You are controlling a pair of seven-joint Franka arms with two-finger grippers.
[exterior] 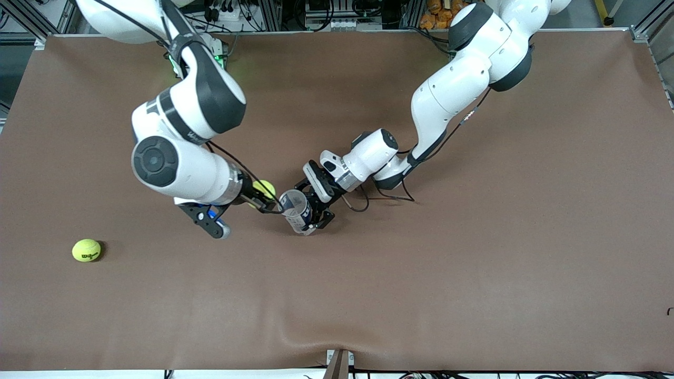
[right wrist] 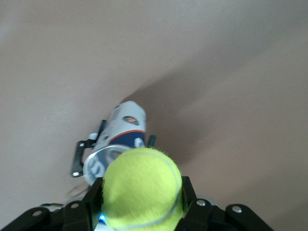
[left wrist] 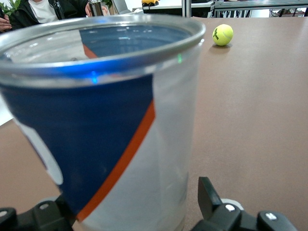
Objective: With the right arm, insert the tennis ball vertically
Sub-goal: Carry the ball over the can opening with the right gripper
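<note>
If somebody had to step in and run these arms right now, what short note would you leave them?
Right gripper: shut on a tennis ball, up beside the can's open mouth.
Left gripper: open around the can at mid-table; the can looks tilted in the front view.
Second tennis ball: loose on the table, toward the right arm's end.
Done: ball picked up.
Left: lower the ball into the can and let go.

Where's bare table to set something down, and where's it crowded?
Free: the wide stretch at the left arm's end of the table, and the strip along its front-camera edge. Crowded: mid-table, where the left gripper is open around the can and the right gripper carries a tennis ball. A spare ball sits at the right arm's end.
</note>
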